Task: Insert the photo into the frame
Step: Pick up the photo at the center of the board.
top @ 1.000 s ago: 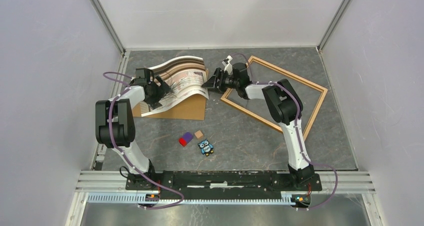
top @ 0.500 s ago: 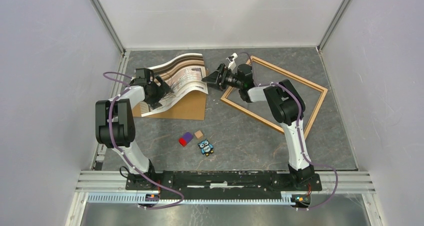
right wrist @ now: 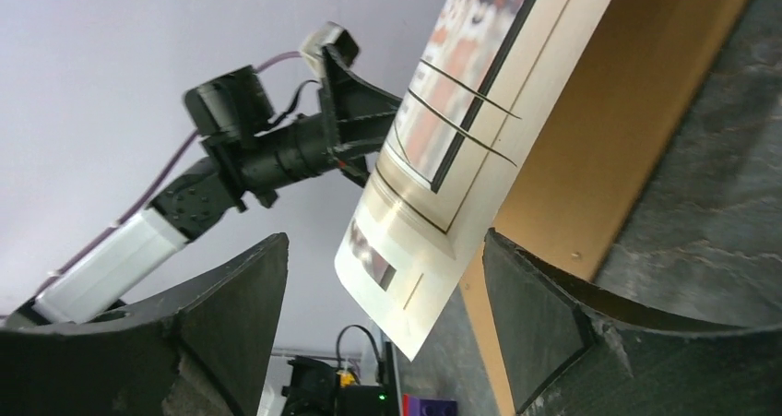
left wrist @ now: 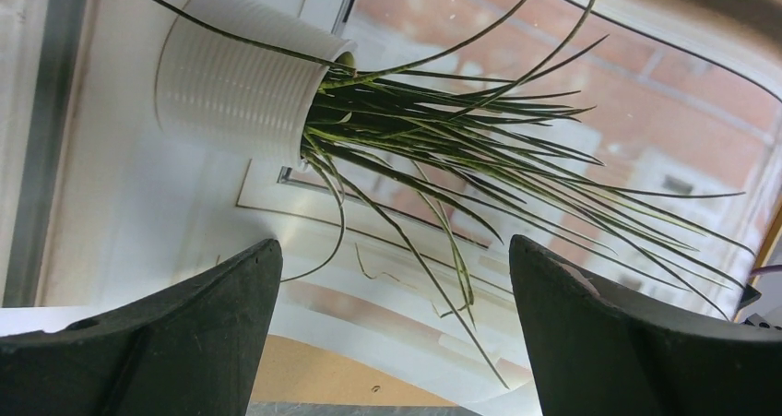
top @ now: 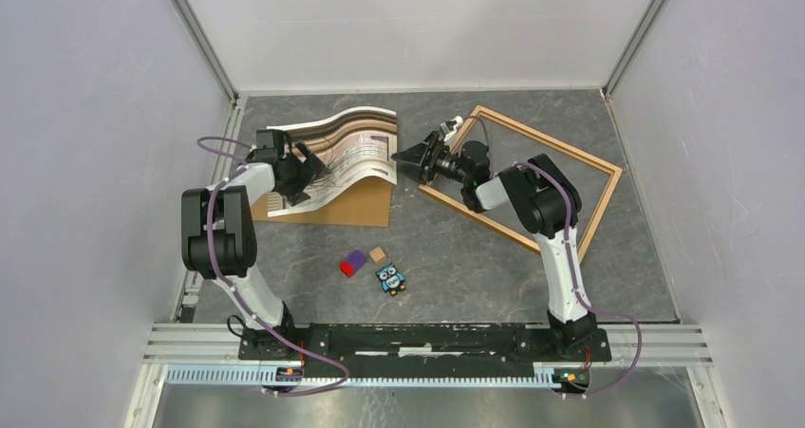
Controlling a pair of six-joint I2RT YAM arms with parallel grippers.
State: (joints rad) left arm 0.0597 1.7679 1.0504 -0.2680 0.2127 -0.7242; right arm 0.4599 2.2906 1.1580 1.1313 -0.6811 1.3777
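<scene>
The photo (top: 344,146) lies wavy and curled over a brown cardboard board (top: 365,205) at the back left, its right edge lifted. My left gripper (top: 313,174) hovers open over the photo's left part. In the left wrist view its jaws (left wrist: 395,324) stand wide apart over the print's white pot and spiky plant (left wrist: 461,148). My right gripper (top: 401,154) is open at the photo's right edge. In the right wrist view the photo's corner (right wrist: 415,268) hangs between the jaws (right wrist: 383,328), with a gap on each side. The orange wood frame (top: 570,148) lies empty at the back right.
A red-and-purple block (top: 353,262), a small tan block (top: 378,253) and an owl figure (top: 390,278) lie in the middle, nearer the arm bases. Grey walls close in the table on both sides and at the back. My right forearm lies across the frame's left corner.
My right gripper has opened wider, and its wrist has moved higher and toward the frame. The photo's right edge has shifted slightly to the right. The left arm has stayed still.
</scene>
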